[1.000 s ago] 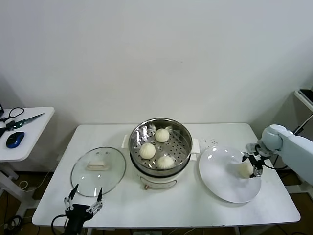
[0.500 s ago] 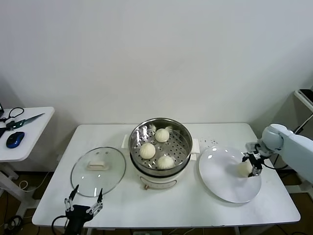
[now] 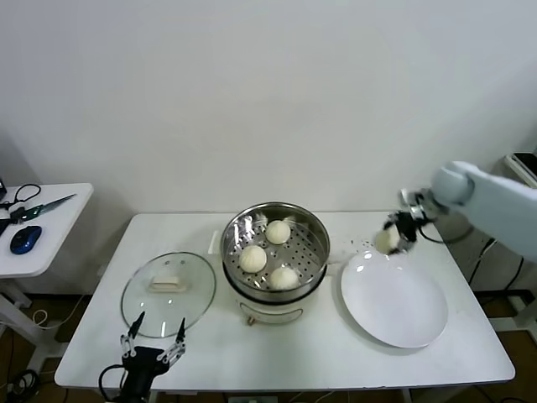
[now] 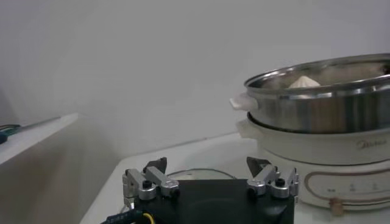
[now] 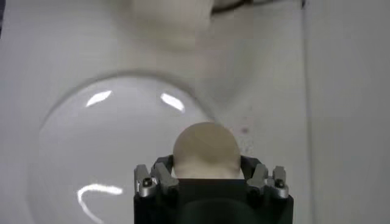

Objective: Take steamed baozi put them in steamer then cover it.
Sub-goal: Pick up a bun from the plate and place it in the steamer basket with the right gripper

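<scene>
I had the right gripper (image 3: 394, 234) clamped on 1 baozi (image 3: 387, 240), raised over the white plate's (image 3: 394, 312) far rim; left gripper (image 3: 153, 346) held up, fingers spread.

Even, bright overhead light, soft shadows under the steamer (image 3: 274, 252), white glare streaks on the plate (image 5: 109, 146), and a blurred upper edge in the right wrist view.
</scene>
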